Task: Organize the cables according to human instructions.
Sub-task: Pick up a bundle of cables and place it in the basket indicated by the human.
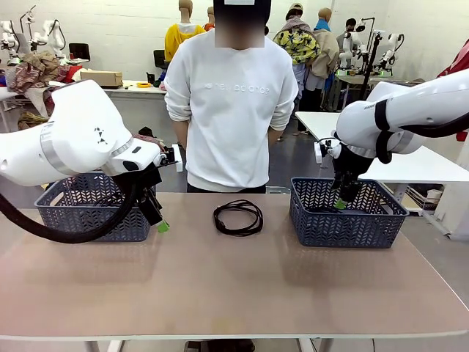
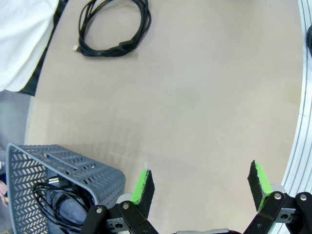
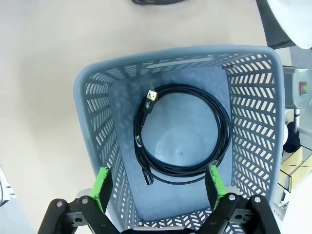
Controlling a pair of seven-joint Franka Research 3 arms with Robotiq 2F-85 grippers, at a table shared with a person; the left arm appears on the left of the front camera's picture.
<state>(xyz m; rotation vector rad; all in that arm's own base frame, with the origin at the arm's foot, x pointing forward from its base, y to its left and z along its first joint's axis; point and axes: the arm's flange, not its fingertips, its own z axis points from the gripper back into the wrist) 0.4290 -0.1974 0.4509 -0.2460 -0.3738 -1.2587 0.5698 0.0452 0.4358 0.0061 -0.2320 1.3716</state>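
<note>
The right jaws are wide open and hold nothing. They hang over the right basket [image 3: 253, 97], above a black cable [image 3: 183, 134] that lies in a round coil on the basket floor. The left jaws are wide open and empty too. They sit well above the counter [image 1: 234, 293], just beside the left basket [image 2: 63, 168], which has another cable [image 2: 51, 200] in it. One more coiled cable [image 1: 238, 218] lies on the counter between the two baskets, in front of the person [image 1: 231, 95].

What could go wrong? The green pads [image 3: 103, 187] of the right jaws are close to the basket wall, so a crooked lift may bump the basket and drag it. The left jaws may knock their basket if they swing sideways. The cable on the counter looks loose and flat. A pinch on only one loop may let the rest fall open and trail. It may also land in the wrong basket, because the person's hands are hidden and give no sign.
</note>
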